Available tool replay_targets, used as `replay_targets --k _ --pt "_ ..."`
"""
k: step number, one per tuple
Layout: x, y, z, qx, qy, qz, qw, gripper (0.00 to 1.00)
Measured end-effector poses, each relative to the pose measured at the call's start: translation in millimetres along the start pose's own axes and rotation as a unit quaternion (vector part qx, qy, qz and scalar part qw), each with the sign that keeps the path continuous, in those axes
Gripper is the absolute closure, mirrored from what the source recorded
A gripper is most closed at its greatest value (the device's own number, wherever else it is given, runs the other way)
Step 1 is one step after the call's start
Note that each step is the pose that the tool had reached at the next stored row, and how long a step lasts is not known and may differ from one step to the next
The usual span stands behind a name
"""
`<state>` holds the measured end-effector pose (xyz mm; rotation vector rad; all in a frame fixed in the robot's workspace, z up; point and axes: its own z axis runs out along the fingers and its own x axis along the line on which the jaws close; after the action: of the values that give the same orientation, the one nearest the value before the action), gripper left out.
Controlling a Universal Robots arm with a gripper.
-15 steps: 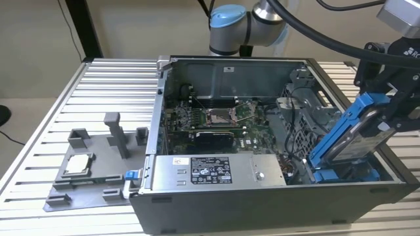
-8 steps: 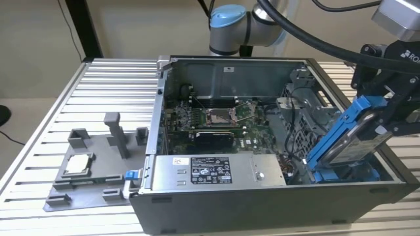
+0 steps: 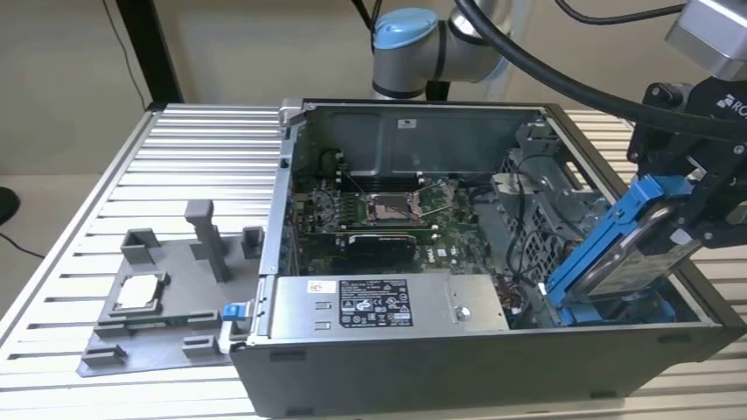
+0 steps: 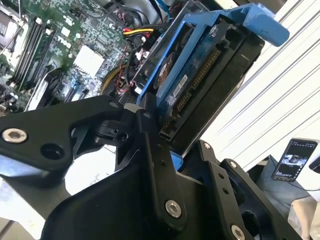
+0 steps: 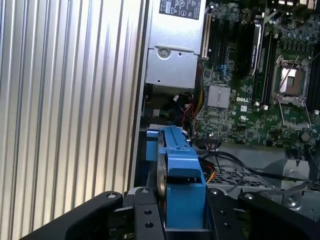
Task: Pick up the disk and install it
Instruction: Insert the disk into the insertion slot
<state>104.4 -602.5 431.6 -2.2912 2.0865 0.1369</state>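
Note:
The disk (image 3: pixel 636 241), a silver-grey drive in a bright blue carrier, hangs steeply tilted at the exterior view's right side of the open computer case (image 3: pixel 467 359). Its lower end dips into the blue bay (image 3: pixel 613 306) in the case's front right corner. My gripper (image 3: pixel 704 219) is shut on the disk's upper end. In the second wrist view the black fingers (image 4: pixel 150 130) clamp the disk (image 4: pixel 200 75) by its edge, connector side showing. In the first wrist view the disk (image 5: pixel 180 165) stands edge-on between the fingers, above the case's corner.
Inside the case lie the motherboard (image 3: pixel 386 210), its open socket (image 5: pixel 291 80) and a big grey labelled box (image 3: pixel 386 302). A grey fixture (image 3: pixel 164 297) with a small square chip (image 3: pixel 138 291) sits on the slatted table (image 3: pixel 198 149) at the exterior view's left. Cables (image 5: pixel 200 105) run beside the bay.

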Motion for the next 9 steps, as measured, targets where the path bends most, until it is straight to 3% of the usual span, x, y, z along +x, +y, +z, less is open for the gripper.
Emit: replay_targets --k 9 --pt "0.5 -7.7 3.1 0.002 -0.0006 0.022 0.99976 1.0"
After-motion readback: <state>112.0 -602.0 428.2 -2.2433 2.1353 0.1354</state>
